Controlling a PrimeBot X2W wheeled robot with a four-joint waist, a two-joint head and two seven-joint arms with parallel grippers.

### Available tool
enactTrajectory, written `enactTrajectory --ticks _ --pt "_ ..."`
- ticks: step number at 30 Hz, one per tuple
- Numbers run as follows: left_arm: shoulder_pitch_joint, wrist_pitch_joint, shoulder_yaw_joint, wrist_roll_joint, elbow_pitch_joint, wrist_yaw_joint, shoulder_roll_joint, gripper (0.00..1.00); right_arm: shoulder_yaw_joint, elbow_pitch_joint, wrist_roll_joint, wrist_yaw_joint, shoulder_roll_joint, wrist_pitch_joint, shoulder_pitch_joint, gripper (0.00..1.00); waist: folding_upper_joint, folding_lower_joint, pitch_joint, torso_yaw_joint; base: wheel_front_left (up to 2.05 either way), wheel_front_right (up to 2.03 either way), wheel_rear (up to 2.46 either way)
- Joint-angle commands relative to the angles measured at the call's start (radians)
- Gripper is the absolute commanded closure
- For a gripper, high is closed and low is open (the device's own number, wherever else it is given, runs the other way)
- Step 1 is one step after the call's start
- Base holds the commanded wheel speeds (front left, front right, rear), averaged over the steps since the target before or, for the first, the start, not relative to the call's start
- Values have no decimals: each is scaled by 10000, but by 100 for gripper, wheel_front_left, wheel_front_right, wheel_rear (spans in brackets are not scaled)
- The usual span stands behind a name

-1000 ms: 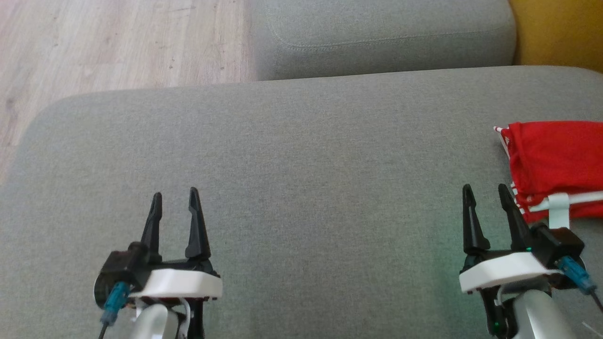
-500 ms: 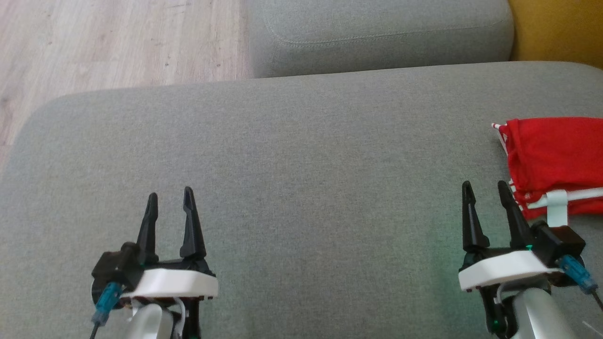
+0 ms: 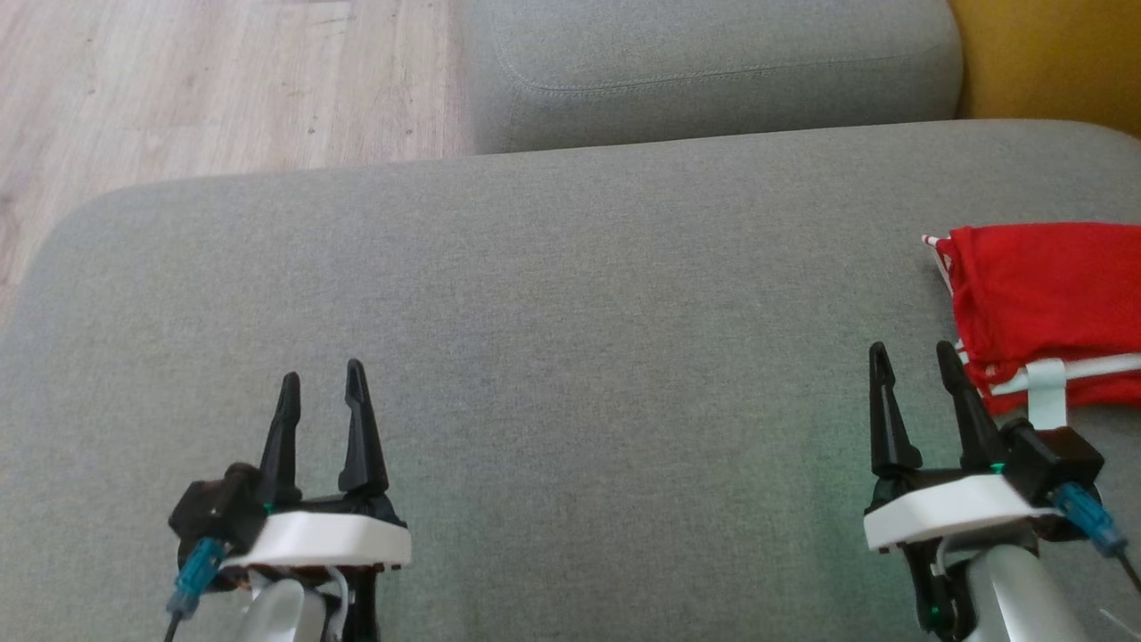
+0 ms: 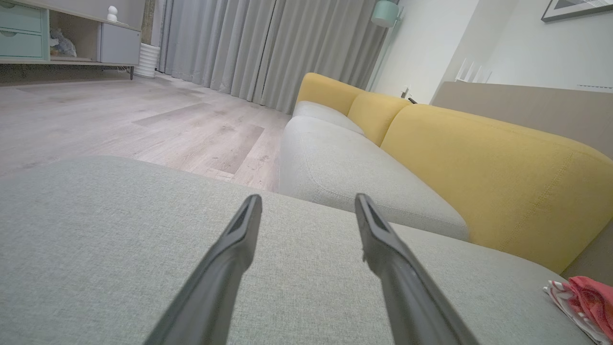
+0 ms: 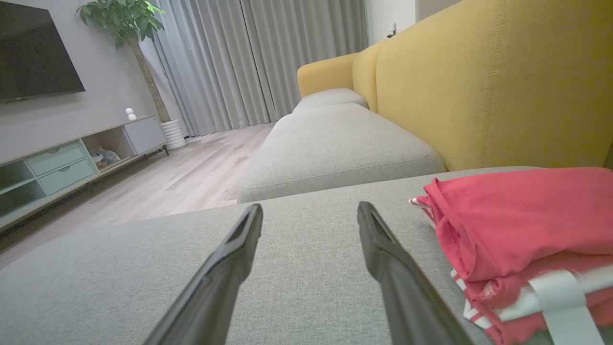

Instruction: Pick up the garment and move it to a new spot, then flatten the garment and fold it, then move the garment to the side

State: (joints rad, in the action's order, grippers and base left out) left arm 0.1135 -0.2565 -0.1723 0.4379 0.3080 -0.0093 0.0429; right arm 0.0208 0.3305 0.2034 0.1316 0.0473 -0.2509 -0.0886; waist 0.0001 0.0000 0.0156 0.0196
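At the near edge of the grey seat cushion (image 3: 570, 294), the left gripper (image 3: 322, 374) sits toward the near left corner and the right gripper (image 3: 911, 349) toward the near right. Both have their fingers spread wide, with nothing between them. Neither touches cloth, and both appear to hang just over the fabric.

The red garment (image 3: 1043, 294) lies just beyond and beside the right gripper, at the cushion's right edge. It is a compact, layered stack with white stripes along its near hem and a pale strap (image 3: 1045, 392) across it. The right gripper's outer finger is close to that hem, and the right wrist view shows a gap between them.

The bundle is already folded and set at the side, so the last step looks finished. What remains is likely only to draw the arms clear without brushing the stack.

Farther back are a second grey cushion (image 3: 713, 71), the yellow backrest (image 3: 1052, 62) at the far right, and the wooden floor (image 3: 178, 89) at the far left.
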Motion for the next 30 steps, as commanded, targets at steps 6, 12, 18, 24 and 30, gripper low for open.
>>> enactTrajectory --ticks 6,12,18,24,30 --pt "-250 16 -20 116 543 2 -10 100 17 548 51 0 -19 18 230 100 -1 0 8 -10 0 0 0" --pt "-231 168 100 575 512 -47 -6 100 -43 505 605 0 -17 167 202 100 -1 0 2 -18 0 0 0" --pt "-226 343 236 1132 452 -105 -2 100 -107 431 1279 -1 -15 340 188 100 -1 0 -4 -26 0 0 0" --pt "-219 518 372 1689 392 -163 2 100 -171 359 1951 -1 -13 512 171 100 -1 0 -10 -35 0 0 0" --pt "-211 693 510 2246 335 -222 6 100 -235 291 2623 -2 -10 686 152 100 -1 0 -17 -44 0 0 0"
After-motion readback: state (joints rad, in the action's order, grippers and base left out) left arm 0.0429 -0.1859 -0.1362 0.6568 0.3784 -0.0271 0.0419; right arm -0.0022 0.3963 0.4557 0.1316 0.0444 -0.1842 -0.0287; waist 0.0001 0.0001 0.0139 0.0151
